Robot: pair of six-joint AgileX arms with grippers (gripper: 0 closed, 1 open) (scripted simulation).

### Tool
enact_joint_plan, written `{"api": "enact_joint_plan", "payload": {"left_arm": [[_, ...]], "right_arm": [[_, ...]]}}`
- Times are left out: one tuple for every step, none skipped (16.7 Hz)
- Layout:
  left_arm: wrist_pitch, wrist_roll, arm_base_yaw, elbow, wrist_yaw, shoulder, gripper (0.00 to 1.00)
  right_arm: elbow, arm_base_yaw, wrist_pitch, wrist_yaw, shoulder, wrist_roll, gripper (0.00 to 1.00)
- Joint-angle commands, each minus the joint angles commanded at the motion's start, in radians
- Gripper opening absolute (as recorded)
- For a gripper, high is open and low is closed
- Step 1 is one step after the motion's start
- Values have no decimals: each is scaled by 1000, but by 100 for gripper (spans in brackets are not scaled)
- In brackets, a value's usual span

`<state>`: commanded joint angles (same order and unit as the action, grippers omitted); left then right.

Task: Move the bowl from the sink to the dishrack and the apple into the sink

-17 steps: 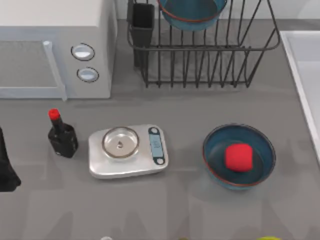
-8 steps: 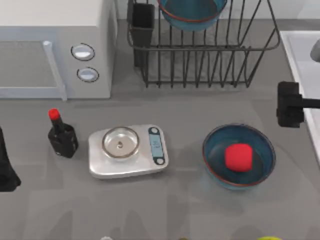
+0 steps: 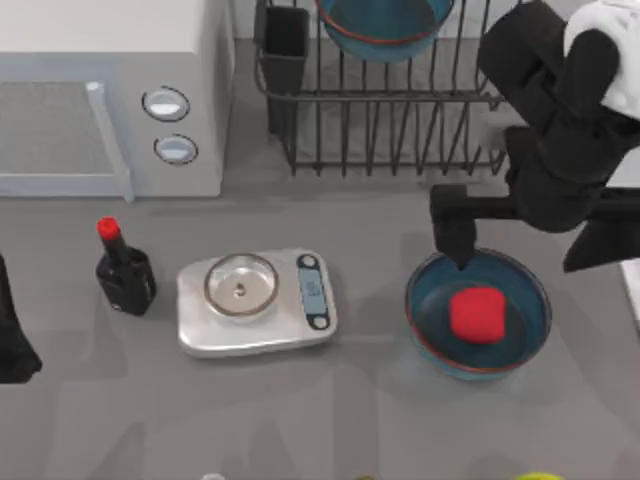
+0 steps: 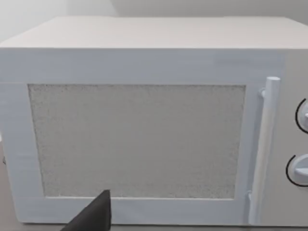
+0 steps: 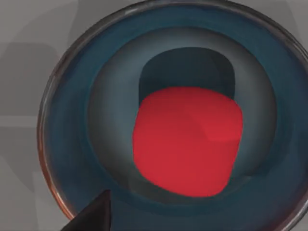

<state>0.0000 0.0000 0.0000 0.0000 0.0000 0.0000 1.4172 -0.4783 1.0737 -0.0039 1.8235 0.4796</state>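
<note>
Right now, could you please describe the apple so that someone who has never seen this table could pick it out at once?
Start at the black wire dishrack at the back of the table and come forward to the teal-blue bowl standing on the table under the right gripper. The apple is the blocky red lump lying inside it. It is much larger than the bottle's red cap at the table's left.

Light is even and soft across the grey table [image 3: 300,420], bright without glare. Shadows are faint and blurred: a pale one under the dishrack [image 3: 400,110], another inside the bowl [image 5: 72,120] behind the apple [image 5: 185,142]. The microwave [image 4: 144,120] looks flat and evenly lit.
</note>
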Motion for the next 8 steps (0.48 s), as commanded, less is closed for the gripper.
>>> {"api": "enact_joint_plan", "payload": {"left_arm": [[0,0,0,0,0,0,100],[0,0,0,0,0,0,100],[0,0,0,0,0,0,100],[0,0,0,0,0,0,100],[0,0,0,0,0,0,100],[0,0,0,0,0,0,100],[0,0,0,0,0,0,100],[0,0,0,0,0,0,100]], "right_arm": [[32,-10,24,0,42,11,100],[59,-18,43,1,75,21,100],[80,-23,57,2,99,30,100],[95,-25,67,4,114,37,100],[101,-26,71,5,121,40,100],[101,-26,71,5,121,40,100],[101,-26,71,5,121,40,100],[101,-26,71,5,121,40,100]]}}
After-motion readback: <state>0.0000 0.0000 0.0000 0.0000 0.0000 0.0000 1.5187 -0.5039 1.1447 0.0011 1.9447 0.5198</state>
